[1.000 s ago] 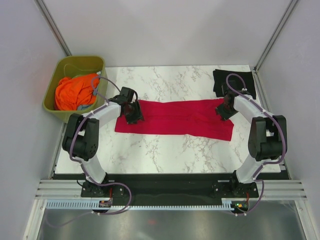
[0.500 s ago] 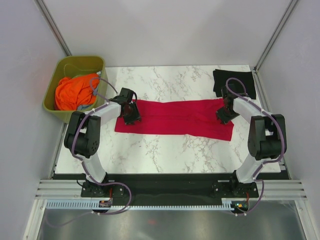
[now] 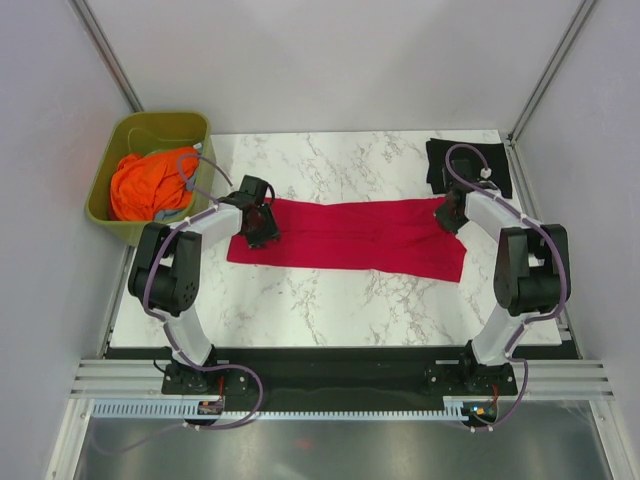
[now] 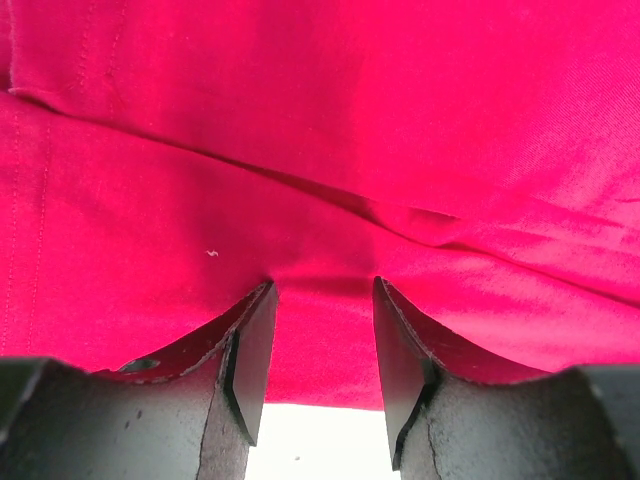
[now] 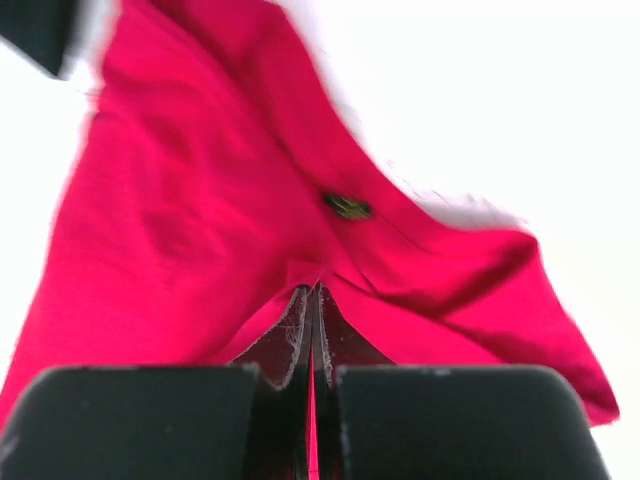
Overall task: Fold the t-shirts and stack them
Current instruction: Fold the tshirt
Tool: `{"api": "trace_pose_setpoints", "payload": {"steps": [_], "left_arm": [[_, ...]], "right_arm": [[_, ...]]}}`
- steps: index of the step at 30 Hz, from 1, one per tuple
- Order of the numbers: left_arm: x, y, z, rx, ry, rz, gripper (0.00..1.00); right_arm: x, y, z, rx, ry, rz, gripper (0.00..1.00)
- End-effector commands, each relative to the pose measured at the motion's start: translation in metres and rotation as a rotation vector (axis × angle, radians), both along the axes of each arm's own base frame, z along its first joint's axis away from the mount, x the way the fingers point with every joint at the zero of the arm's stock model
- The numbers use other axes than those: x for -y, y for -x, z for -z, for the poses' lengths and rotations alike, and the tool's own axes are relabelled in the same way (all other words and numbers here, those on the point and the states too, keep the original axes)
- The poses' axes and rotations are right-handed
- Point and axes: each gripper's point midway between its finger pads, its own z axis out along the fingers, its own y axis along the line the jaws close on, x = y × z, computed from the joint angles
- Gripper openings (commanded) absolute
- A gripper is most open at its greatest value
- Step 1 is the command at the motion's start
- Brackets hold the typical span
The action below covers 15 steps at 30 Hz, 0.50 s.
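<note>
Two shirts on the marble table: red t-shirt spread flat across the middle, 9 to 3 o'clock; black t-shirt at the 1 o'clock corner, partly hidden behind the right arm. Small dark tag on the red cloth, too blurred to read. Right gripper at the shirt's 3 o'clock end, jaws clamped tight on a pinch of red cloth. Left gripper at the 9 o'clock end, jaws about half apart, tips down on the cloth near its edge; can't tell if it grips. Green tub at 10 o'clock, orange cloth inside, its bottom hidden
</note>
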Motion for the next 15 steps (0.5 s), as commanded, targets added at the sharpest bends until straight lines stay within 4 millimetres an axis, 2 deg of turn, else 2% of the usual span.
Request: {"api": "trace_pose_setpoints", "payload": {"steps": [1, 7, 15], "left_arm": [[-0.019, 0.01, 0.021, -0.057, -0.083, -0.056, 0.52], [-0.021, 0.016, 0.029, -0.083, -0.09, -0.063, 0.52], [-0.021, 0.021, 0.03, -0.087, -0.096, -0.067, 0.52]], "right_arm": [[0.003, -0.034, -0.015, 0.089, 0.068, -0.111, 0.0], [-0.014, -0.049, -0.002, 0.08, 0.078, -0.266, 0.0], [-0.021, -0.067, -0.007, 0.09, 0.169, -0.363, 0.0]]}}
